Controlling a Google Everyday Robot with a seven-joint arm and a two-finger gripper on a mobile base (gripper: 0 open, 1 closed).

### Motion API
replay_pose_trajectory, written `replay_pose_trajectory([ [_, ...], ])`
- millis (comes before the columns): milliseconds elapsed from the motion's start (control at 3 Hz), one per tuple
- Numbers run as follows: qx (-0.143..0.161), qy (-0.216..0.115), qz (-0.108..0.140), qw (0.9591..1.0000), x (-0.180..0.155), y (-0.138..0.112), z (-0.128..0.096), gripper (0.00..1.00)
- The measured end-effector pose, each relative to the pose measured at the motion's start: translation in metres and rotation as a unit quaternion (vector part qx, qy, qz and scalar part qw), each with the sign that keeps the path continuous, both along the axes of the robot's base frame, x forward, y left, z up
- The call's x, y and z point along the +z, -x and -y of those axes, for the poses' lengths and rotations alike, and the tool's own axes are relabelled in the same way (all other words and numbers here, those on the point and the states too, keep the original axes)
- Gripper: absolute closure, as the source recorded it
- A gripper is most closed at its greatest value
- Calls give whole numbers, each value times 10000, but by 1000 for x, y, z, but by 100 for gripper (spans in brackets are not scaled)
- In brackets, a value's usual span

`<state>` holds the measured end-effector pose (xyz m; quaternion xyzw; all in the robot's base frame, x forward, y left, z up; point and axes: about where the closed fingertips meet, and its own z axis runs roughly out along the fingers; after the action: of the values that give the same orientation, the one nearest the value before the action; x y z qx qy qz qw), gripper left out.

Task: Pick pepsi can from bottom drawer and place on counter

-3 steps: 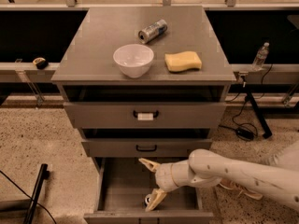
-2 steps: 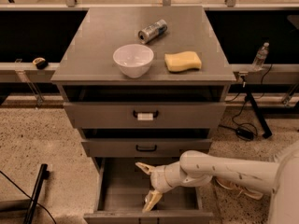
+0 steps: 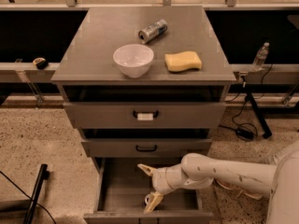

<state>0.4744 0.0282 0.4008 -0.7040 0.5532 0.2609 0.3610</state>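
The bottom drawer (image 3: 119, 192) of the grey cabinet is pulled out, and its inside is plain grey. My gripper (image 3: 149, 186) reaches into it from the right on a white arm (image 3: 224, 171). Its two tan fingers are spread apart, one toward the back of the drawer (image 3: 145, 169) and one near the front wall (image 3: 153, 202). A small pale round shape lies right beside the front finger; it is the top of a can, but I cannot tell whether it is the pepsi can. The rest of it is hidden behind the finger, and no dark blue shows. The counter (image 3: 100, 34) is the cabinet's flat grey top.
On the counter are a white bowl (image 3: 133, 59), a yellow sponge (image 3: 183, 61) and a silver-and-blue can (image 3: 153, 31) lying on its side. Two upper drawers with black handles (image 3: 145, 114) are partly out above the gripper. A black stand (image 3: 35, 195) is at floor left; cables and a bottle (image 3: 260, 56) are at right.
The gripper has shifted a little to the left inside the bottom drawer, fingers still spread. Nothing on the counter has moved.
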Motion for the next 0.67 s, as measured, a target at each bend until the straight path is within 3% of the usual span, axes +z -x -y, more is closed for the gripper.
replay_pose_trajectory([
  [333,-577,-20,54,9983,-37,-11,37,0],
  [667,-943,-79,76,9955,-73,-21,54,0],
])
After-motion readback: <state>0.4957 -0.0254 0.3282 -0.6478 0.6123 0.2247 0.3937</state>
